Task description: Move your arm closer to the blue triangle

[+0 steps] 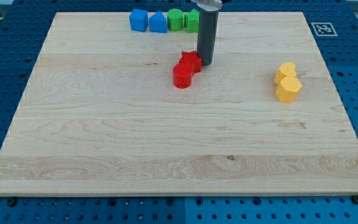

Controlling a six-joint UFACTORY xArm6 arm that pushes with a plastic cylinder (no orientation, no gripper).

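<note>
Two blue blocks sit at the view's top. The left one point(138, 20) is blocky and the right one point(158, 22) has a pointed top; I cannot tell for sure which is the triangle. My tip point(204, 63) rests on the board below and to the right of them. It touches or nearly touches the right side of a red star-like block point(191, 60). A red round block point(183, 75) sits just below-left of the star.
Two green blocks point(176, 19) point(192, 19) stand right of the blue ones, the right one partly hidden by my rod. Two yellow blocks point(286, 71) point(288, 89) sit at the view's right. The wooden board point(104, 137) lies on a blue pegboard.
</note>
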